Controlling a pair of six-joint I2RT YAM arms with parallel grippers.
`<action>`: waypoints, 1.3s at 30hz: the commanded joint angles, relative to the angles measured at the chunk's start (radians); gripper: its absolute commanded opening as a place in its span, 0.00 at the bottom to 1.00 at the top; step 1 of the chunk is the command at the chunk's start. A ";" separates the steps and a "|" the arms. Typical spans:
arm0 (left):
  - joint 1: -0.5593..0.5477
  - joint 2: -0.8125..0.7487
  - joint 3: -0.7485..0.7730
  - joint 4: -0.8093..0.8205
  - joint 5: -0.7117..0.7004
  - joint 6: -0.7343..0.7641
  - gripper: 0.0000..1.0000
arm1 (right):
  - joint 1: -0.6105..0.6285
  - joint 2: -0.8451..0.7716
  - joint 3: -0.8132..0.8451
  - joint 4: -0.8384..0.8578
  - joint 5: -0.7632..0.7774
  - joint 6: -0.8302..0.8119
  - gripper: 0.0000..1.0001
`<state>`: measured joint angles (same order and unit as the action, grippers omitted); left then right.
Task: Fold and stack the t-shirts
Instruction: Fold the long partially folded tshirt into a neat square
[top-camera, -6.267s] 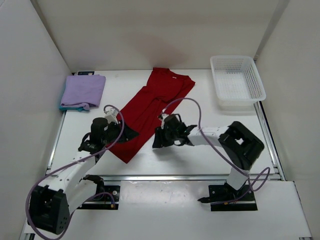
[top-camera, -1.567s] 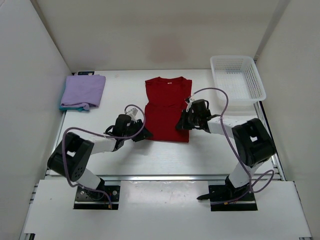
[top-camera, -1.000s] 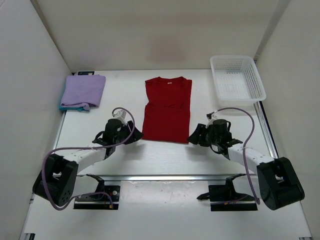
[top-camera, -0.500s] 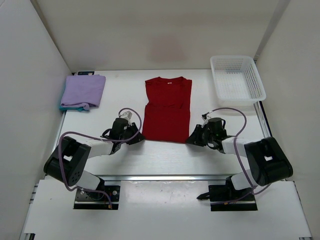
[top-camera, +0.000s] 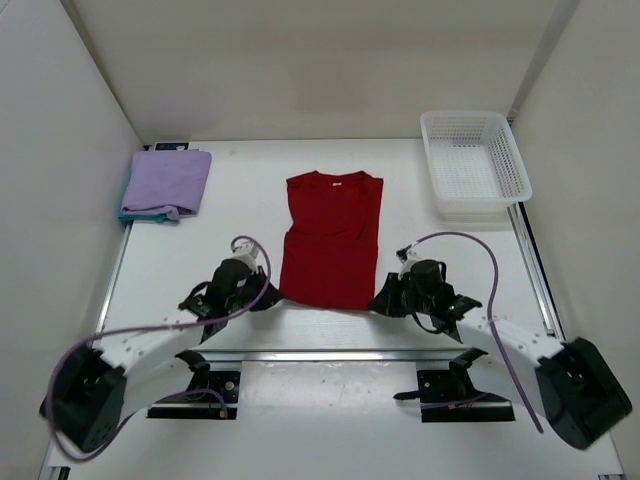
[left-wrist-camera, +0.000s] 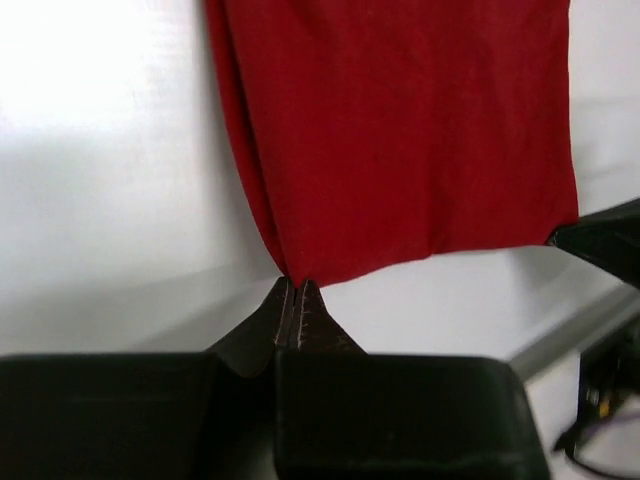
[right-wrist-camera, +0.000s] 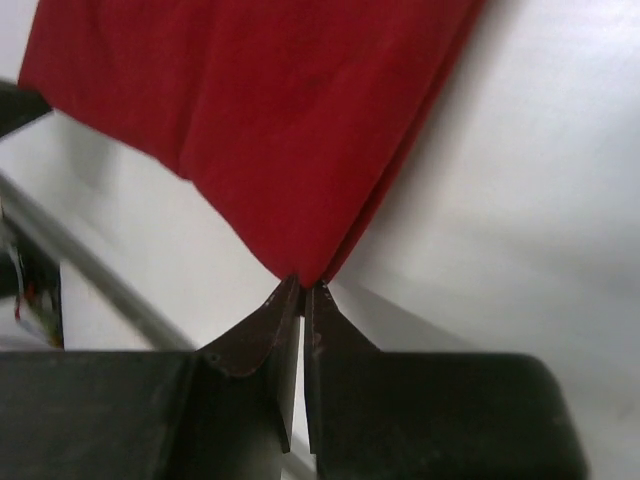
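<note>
Two pinches hold the near hem: the left gripper (left-wrist-camera: 296, 287) and the right gripper (right-wrist-camera: 302, 285) are each clamped on one corner of the red t-shirt (top-camera: 330, 240). It lies flat mid-way across the table (top-camera: 235, 205), probably ready to be folded toward its collar. Farther off, the folded lilac shirt (top-camera: 165, 183) likely marks the stack.

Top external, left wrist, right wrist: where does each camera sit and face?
Top external: above and behind the bases, looking down at the table, left arm and right arm in view.
Left wrist: on the left arm, facing away along the red t-shirt; its jaws pinch a hem corner.
Right wrist: likewise, jaws pinching the other hem corner.
Shared: all show the red t-shirt.
</note>
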<state>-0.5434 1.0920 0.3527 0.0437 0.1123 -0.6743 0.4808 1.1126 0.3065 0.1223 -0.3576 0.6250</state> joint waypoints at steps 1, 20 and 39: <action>-0.091 -0.237 -0.104 -0.228 -0.014 -0.036 0.00 | 0.108 -0.169 -0.069 -0.212 0.098 0.067 0.00; 0.259 -0.022 0.464 -0.266 0.251 0.050 0.00 | -0.174 0.065 0.529 -0.348 -0.099 -0.160 0.00; 0.324 0.879 1.063 -0.119 0.104 -0.020 0.02 | -0.390 0.949 1.279 -0.305 -0.173 -0.173 0.01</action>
<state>-0.2489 1.9884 1.3552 -0.1272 0.2657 -0.6716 0.1154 2.0434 1.4612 -0.2325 -0.5091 0.4667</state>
